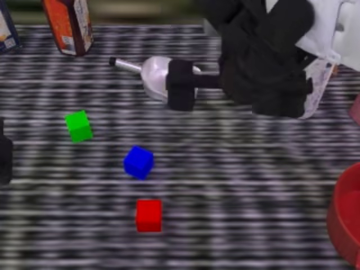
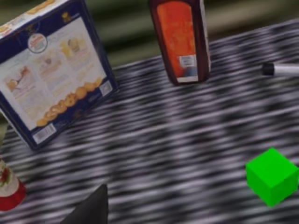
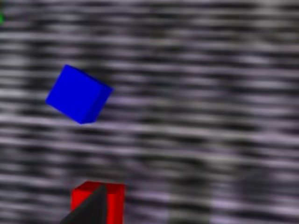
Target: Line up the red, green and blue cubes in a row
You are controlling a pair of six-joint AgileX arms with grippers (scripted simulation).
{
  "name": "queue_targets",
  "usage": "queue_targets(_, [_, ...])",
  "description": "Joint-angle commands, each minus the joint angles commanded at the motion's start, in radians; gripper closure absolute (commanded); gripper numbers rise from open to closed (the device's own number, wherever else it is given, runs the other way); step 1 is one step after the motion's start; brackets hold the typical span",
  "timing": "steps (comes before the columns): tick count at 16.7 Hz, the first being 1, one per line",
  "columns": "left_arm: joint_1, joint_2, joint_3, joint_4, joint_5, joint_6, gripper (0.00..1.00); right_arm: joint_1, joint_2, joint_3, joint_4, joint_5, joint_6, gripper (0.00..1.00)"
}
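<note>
- Lining up three cubes: green cube (image 1: 79, 125) sits toward the table's left, blue cube (image 1: 138, 162) near the middle, red cube (image 1: 149, 215) just below it; all lie apart, none gripped, and they form a loose diagonal rather than a row.
- Left gripper (image 1: 4, 153) is parked at the left edge, green cube off to its right; cannot tell how its jaws stand.
- Right gripper (image 1: 181, 85) hangs high over the far table; blue and red cubes lie below and ahead of its jaws. Jaw state: cannot tell.
- Judgement: descend square to a cube's flat faces; blue is rotated, so turn the wrist first.
- Cubes: plain, sharp-edged, matte, equal size. Table (image 1: 253, 191): striped grey weave.
</note>
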Motion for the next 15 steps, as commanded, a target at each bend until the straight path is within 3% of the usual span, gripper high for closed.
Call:
queue_targets(4, [-0.029,0.428,0.34,-0.22,-0.001,0.177,0.0,-0.179,-0.462,-0.381,0.212,0.034,-0.184,0.0])
queue_targets(7, [-0.053,0.774,0.598,-0.394,-0.002,0.315,0.0,-0.319,-0.817,-0.695,0.384,0.036,-0.326,0.0])
queue_targets(11, [-0.084,1.175,0.91,-0.607,-0.002,0.485,0.0,-0.486,-1.211,-1.082,0.607,0.004,-0.491,0.0])
queue_targets(15, [-0.109,1.481,1.176,-0.776,0.0,0.626,0.0,-0.62,-1.497,-1.386,0.818,-0.056,-0.618,0.0])
